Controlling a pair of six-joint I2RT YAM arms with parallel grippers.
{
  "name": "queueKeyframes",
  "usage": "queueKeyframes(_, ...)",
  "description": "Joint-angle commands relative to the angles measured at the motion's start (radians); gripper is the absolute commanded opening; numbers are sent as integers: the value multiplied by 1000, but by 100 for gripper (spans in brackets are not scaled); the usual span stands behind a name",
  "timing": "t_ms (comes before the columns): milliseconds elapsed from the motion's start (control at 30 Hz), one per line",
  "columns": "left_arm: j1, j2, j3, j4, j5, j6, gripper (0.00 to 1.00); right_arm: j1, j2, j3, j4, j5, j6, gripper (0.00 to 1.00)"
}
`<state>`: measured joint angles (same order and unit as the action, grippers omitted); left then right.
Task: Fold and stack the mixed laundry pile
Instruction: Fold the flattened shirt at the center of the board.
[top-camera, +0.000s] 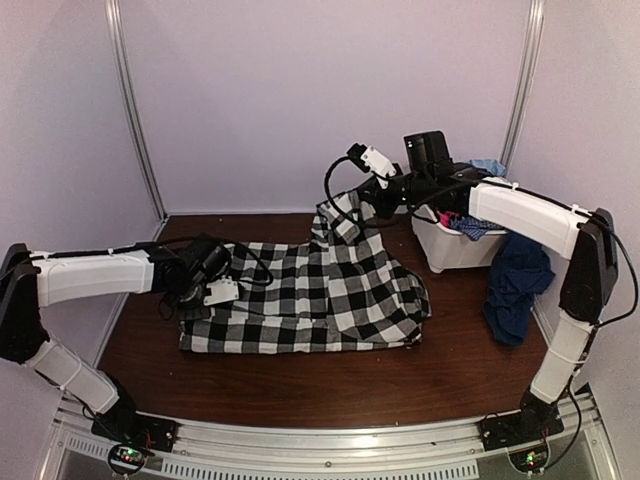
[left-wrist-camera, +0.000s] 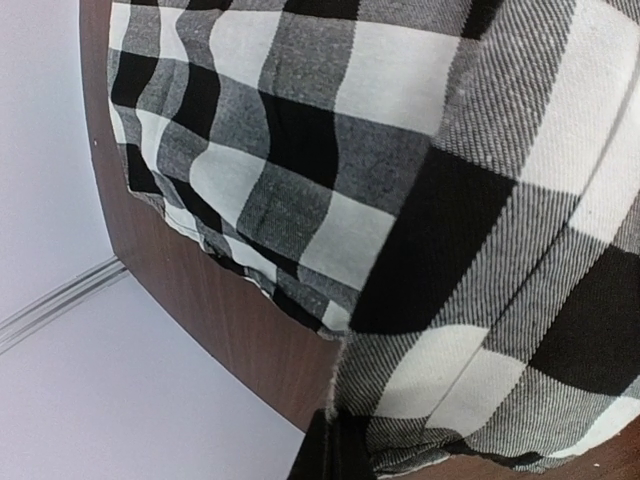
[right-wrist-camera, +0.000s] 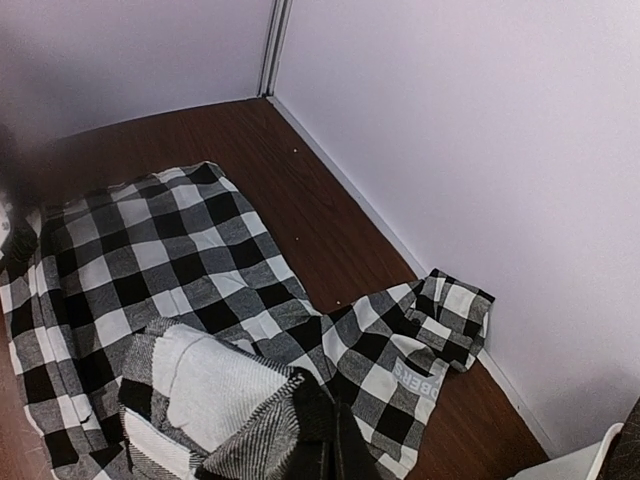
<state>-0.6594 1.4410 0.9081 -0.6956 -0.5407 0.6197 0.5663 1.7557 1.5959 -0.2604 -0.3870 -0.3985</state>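
Observation:
The black-and-white checked shirt lies spread on the brown table. My left gripper is shut on its left edge, low at the table; in the left wrist view the checked cloth covers the upper and right part of the frame and runs into the shut jaws. My right gripper is shut on the shirt's far right part and holds it lifted above the table. The right wrist view shows the cloth hanging from the jaws, with white lettering on a sleeve. A long navy blue piece hangs by the bin. Red and light blue items sit in the bin.
A white plastic bin stands at the back right, under my right arm. The enclosure walls close in the back and sides. The table's brown surface shows in front of the shirt.

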Motion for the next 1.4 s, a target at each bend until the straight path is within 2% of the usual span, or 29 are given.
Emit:
queueKeyframes(0, 35, 26, 29, 89, -21, 18, 0, -26, 54, 82, -12, -26, -28, 0)
queueKeyframes(467, 73, 108, 56, 156, -66, 21, 0, -57, 64, 135, 40, -53, -10, 0)
queueKeyframes(1367, 138, 329, 103, 202, -76, 15, 0, -68, 309, 268, 63, -14, 9, 0)
